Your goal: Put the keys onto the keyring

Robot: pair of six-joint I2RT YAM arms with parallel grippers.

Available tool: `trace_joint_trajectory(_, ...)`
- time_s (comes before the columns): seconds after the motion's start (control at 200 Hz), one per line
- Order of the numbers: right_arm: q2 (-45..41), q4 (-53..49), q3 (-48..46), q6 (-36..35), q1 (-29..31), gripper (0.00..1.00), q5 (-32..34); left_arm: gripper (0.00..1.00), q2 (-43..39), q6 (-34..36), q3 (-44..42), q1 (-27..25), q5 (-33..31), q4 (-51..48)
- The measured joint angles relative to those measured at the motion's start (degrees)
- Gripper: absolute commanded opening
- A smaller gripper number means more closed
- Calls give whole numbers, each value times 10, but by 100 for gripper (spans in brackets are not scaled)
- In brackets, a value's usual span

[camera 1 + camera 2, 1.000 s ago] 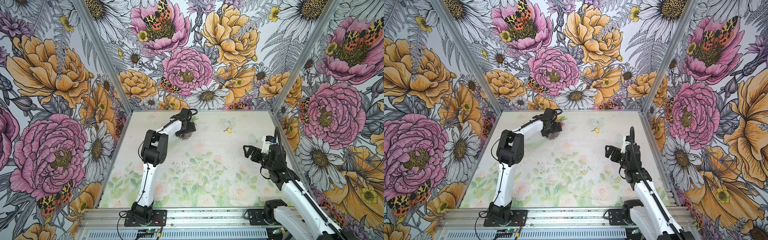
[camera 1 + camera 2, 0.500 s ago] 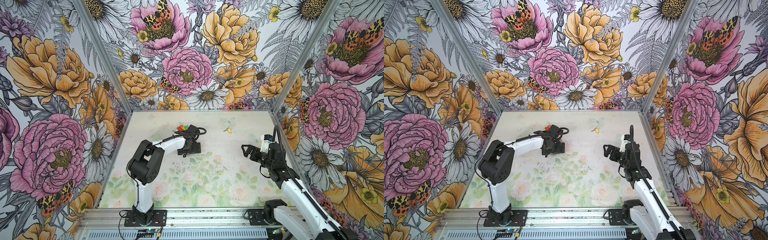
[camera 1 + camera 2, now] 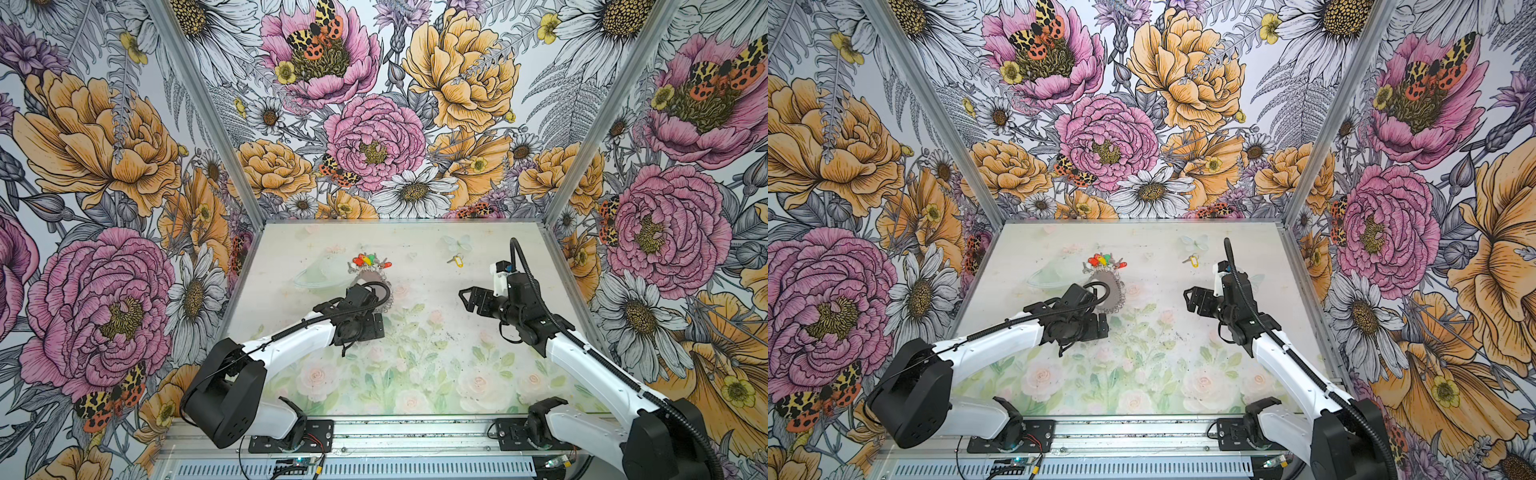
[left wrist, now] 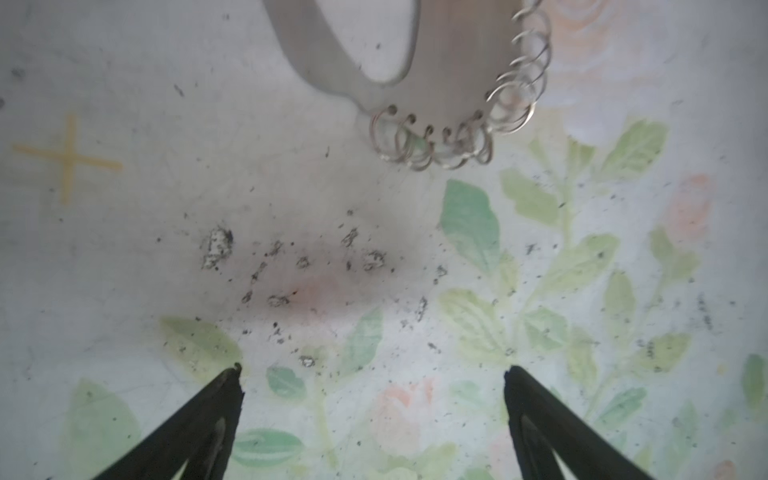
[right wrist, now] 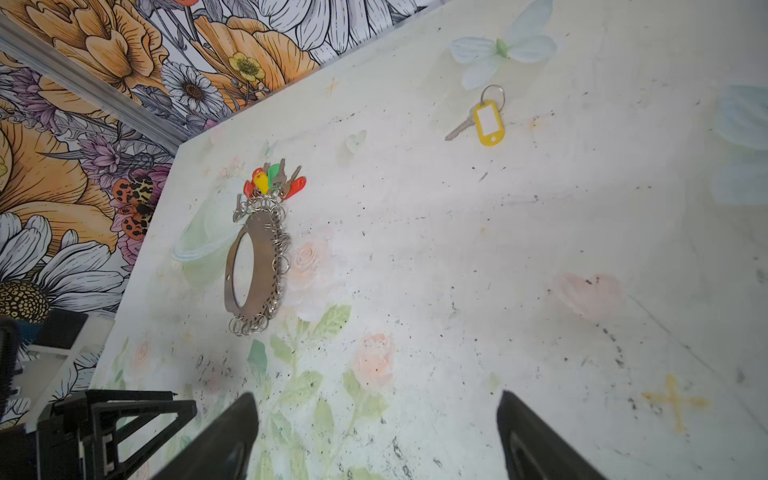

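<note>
Where the keyring lies: flat on the table, touched by neither arm, its rim fringed with small split rings.
Keys already there: a bunch with red, yellow and green tags fans out from the keyring's far end, touching its rings. We take these as threaded, though we cannot make out each join.
Key left over: the key with the yellow tag lies alone on its own small ring. It is well apart from the keyring, beyond the tagged end and off toward the right arm's side.
Left gripper: its jaws are spread wide with nothing between them. It sits just short of the keyring's near end, where the rings hang bare, and does not touch it.
Right gripper: its jaws are apart and empty. It is well clear of the keyring on the loose key's side, and not yet over that key.
Done, as we judge it: most of the keys seem mounted.
Left to do, as we judge it: everything for the last key remains. We have yet to pick it up, carry it across to the keyring, steady the hoop and work the key onto a free ring.
</note>
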Motion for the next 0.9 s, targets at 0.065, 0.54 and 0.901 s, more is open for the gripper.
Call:
trace_joint_trajectory(0.065,6,0,6,1,11,90,8,99,21,-1,48,7,2,10)
trace_joint_trajectory(0.54,-31,-7,-1,0,33,93,42,99,289,-8,252,65,30,49)
trace_joint_trajectory(0.901,-19,-18,-1,-26,33,95,52,99,297,-12,228,56,41,63)
